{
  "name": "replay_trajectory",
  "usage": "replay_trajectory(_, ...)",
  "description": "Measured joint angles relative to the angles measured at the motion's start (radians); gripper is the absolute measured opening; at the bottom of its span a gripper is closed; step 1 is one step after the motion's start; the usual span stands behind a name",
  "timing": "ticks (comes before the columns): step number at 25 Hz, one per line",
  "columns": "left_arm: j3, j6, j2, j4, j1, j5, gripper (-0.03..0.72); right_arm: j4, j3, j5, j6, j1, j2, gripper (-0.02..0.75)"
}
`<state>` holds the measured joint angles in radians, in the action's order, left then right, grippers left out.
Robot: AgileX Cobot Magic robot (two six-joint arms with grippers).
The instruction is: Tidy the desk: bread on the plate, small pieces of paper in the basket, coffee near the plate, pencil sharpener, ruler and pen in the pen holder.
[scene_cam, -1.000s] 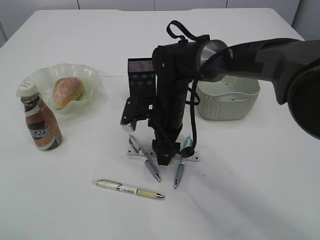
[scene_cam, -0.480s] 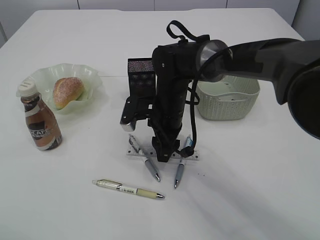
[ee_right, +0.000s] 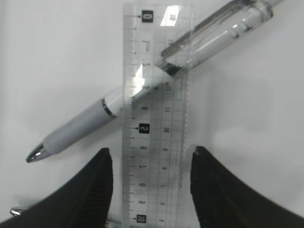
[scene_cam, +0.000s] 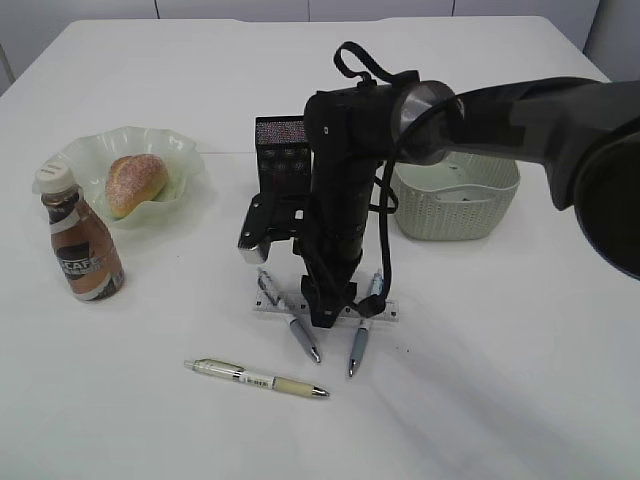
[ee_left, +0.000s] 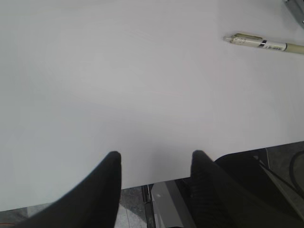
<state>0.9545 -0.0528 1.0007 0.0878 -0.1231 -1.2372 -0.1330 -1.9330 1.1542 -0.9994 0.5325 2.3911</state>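
My right gripper (scene_cam: 325, 314) points down at the clear ruler (ee_right: 154, 118), which lies across two grey pens (scene_cam: 292, 322) on the desk (scene_cam: 480, 380). Its jaws (ee_right: 151, 150) stand open on either side of the ruler, with a gap at each edge. A third, beige pen (scene_cam: 258, 378) lies nearer the front. The black mesh pen holder (scene_cam: 283, 160) stands behind the arm. Bread (scene_cam: 135, 183) rests on the green plate (scene_cam: 185, 150), and the coffee (scene_cam: 82, 250) stands beside it. My left gripper (ee_left: 156, 153) is open over the desk's edge. No pencil sharpener or small pieces of paper are in view.
The grey-green basket (scene_cam: 460, 215) stands right of the pen holder, partly behind the right arm. That arm reaches in from the right and hides the middle of the ruler in the exterior view. The beige pen (ee_left: 261, 43) lies far ahead of my left gripper.
The right gripper's jaws have narrowed around the ruler and the gripper sits at the same height. The ruler, pens and other objects have not moved.
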Motion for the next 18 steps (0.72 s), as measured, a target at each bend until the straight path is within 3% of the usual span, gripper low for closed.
replay_trajectory(8, 0.0, 0.0, 0.0, 0.0, 0.0, 0.0, 0.353, 0.0, 0.0, -0.017, 0.0, 0.0, 0.006, 0.386)
replay_trajectory(13, 0.0, 0.0, 0.0, 0.001, 0.0, 0.0, 0.353, 0.002, 0.0, -0.017, 0.0, 0.0, 0.006, 0.276)
replay_trajectory(18, 0.0, 0.0, 0.0, 0.005, 0.0, 0.0, 0.353, 0.002, 0.0, -0.017, 0.041, 0.0, 0.006, 0.255)
